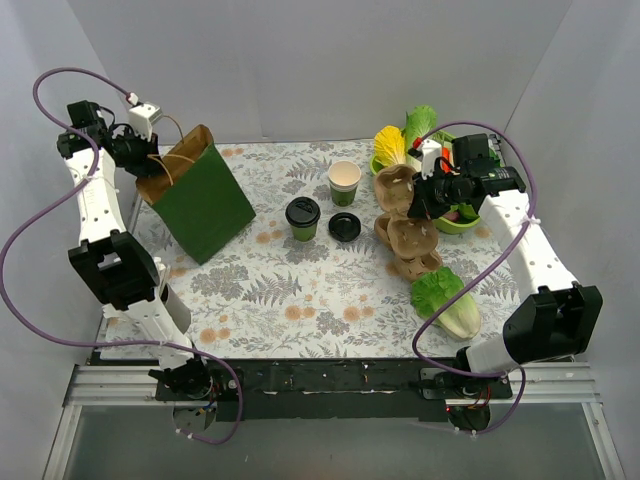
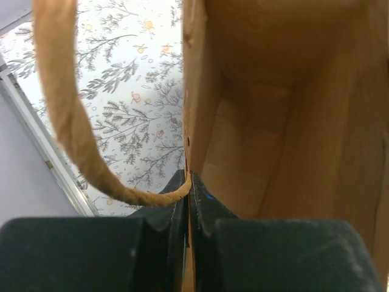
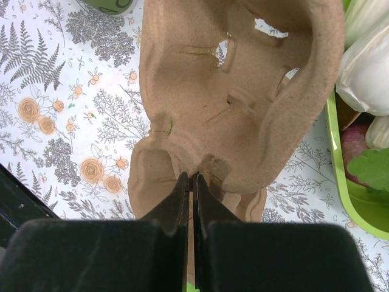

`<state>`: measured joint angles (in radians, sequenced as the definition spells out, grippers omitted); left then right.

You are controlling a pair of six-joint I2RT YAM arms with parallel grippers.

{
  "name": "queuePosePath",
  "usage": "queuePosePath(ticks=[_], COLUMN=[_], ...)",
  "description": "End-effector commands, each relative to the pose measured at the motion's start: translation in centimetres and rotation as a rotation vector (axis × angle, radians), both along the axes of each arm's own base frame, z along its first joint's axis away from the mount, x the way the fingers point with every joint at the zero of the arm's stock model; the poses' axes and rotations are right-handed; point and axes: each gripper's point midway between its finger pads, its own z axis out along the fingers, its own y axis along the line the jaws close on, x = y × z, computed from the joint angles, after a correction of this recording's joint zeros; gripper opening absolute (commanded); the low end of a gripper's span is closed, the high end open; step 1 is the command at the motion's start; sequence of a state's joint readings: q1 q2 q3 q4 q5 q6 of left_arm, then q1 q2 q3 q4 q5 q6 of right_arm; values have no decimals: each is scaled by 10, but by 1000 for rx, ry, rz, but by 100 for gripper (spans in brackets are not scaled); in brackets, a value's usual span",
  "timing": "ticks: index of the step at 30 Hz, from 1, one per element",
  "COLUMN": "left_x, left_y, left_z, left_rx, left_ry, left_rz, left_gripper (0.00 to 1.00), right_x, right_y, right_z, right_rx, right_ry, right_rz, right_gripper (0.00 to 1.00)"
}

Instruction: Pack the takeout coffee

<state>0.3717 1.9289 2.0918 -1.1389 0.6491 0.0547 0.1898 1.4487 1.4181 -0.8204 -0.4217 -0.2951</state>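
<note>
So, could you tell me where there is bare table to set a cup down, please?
The near middle of the table is bare, bordered by the green bag, the lidded cup and the lettuce. The right side is crowded with pulp trays and a vegetable bowl.

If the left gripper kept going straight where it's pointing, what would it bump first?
The left gripper pinches the rim of the green, brown-lined paper bag; straight ahead is probably the bag's inside, though depth is unclear.
</note>
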Motion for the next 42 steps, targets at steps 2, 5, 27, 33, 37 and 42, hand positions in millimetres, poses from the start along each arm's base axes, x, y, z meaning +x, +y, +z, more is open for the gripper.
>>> queuePosePath(ticks=[2,5,27,33,37,42], left_x=[-35,-47,-167,-200,-209,-229], left_y=[-23,-34,-110,-124,-138,-164], left_z=[31,39,74,45,40,21], left_rx=[-5,-21,-38,-69,-94,-132], left_ry=[-55,-65,-148,-49,-29,21], left_rz=[-68,-90,-255,-274,-306,-393], left_gripper=[0,0,0,0,0,0], right_x=[10,15,25,19,13,-9], right_y=[-1,0,6,12,24,64], right_z=[5,5,29,50,80,133], right_rx=[-12,-10,13,43,95,160], right_ry=[-24,-24,-58,-89,-145,-253], right_rz=[15,18,33,61,108,311], right_gripper=[1,1,1,1,1,1])
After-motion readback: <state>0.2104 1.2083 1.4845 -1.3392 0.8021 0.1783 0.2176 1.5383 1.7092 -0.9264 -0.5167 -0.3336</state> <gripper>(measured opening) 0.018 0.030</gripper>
